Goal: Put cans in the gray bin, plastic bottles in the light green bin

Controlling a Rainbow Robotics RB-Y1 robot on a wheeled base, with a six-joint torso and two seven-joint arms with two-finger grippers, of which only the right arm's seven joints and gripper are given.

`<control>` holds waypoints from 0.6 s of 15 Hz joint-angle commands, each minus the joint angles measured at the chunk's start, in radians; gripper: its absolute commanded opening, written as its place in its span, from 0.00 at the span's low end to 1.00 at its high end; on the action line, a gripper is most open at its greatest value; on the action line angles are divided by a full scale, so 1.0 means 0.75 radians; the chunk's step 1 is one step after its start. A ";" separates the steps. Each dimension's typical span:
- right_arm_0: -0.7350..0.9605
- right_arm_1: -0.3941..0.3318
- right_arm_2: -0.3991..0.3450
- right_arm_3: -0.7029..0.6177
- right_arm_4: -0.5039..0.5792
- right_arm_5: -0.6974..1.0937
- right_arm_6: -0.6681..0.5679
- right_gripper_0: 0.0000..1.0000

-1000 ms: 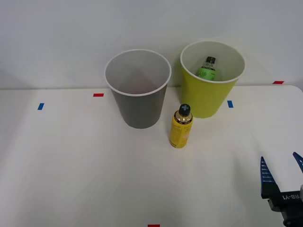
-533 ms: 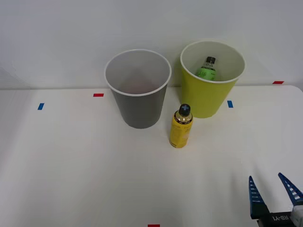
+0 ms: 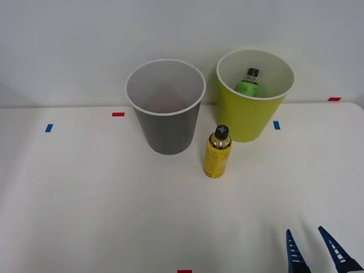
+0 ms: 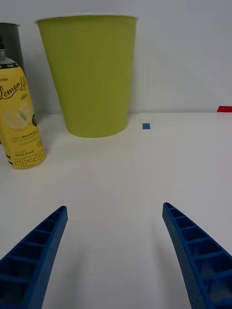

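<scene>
Front view: right tool [image 3: 315, 250], fingers spread and empty, has drawn back low across the bench [image 3: 85, 199]. Green plastic bottle [image 3: 248, 81] lies inside light green bin [image 3: 254, 116]; yellow lemon-tea container [image 3: 217, 152], a plastic bottle, stands between the bins, light green bin apparently awaiting it.

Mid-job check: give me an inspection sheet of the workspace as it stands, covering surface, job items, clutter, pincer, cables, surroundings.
Surface: white table with small red and blue tape marks.
Job's things: gray bin upright, inside looks bare; light green bin upright, holding the plastic bottle; yellow lemon-tea container with dark cap standing in front of the two bins, unsorted.
Clutter: nothing seen.
Pincer: right pincer open, low at the table's near right, holding nothing.
Cables: nothing seen.
Surroundings: plain white wall behind.
</scene>
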 commanded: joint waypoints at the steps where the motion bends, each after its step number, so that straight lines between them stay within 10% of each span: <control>1: 0.036 0.067 -0.028 0.004 0.045 -0.003 -0.013 0.66; 9: 0.048 0.112 -0.038 0.004 0.098 -0.013 -0.031 0.66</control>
